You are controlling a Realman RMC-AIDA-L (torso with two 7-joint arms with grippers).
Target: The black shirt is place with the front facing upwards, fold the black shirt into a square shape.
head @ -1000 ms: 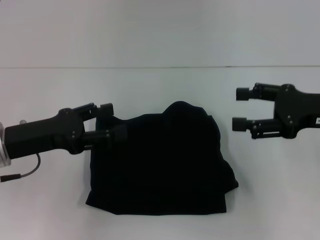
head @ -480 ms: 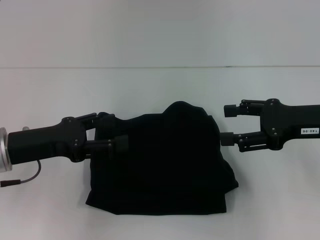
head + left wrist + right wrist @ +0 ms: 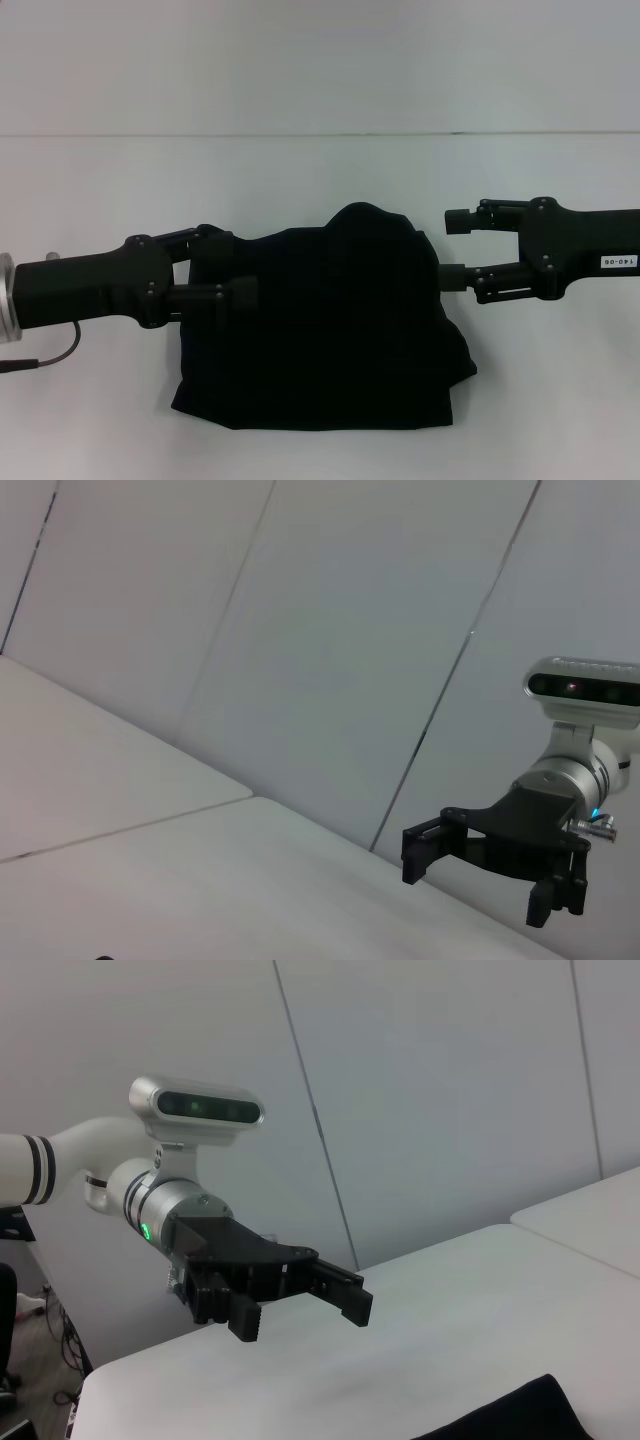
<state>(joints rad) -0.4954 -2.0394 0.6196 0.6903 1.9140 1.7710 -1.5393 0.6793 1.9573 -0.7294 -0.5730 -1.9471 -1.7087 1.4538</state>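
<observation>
The black shirt [image 3: 330,320] lies folded in a rough block on the white table, with only plain black cloth showing; its lettering and label are hidden. My left gripper [image 3: 232,267] is open at the shirt's left edge, its fingers spread over the upper left corner. My right gripper [image 3: 452,248] is open at the shirt's upper right edge, its lower finger well above the cloth's height. The left wrist view shows the right gripper [image 3: 480,880] farther off. The right wrist view shows the left gripper [image 3: 300,1315] and a corner of the shirt [image 3: 515,1415].
The white table [image 3: 320,180] runs to a seam line at the back, with more white table behind. A thin cable [image 3: 40,352] hangs under the left arm. A raised bump of cloth [image 3: 370,220] stands at the shirt's far edge.
My right gripper has moved left to the shirt's right edge. My left gripper has shifted slightly right and toward the front, high above the shirt's left edge. The shirt has not moved.
</observation>
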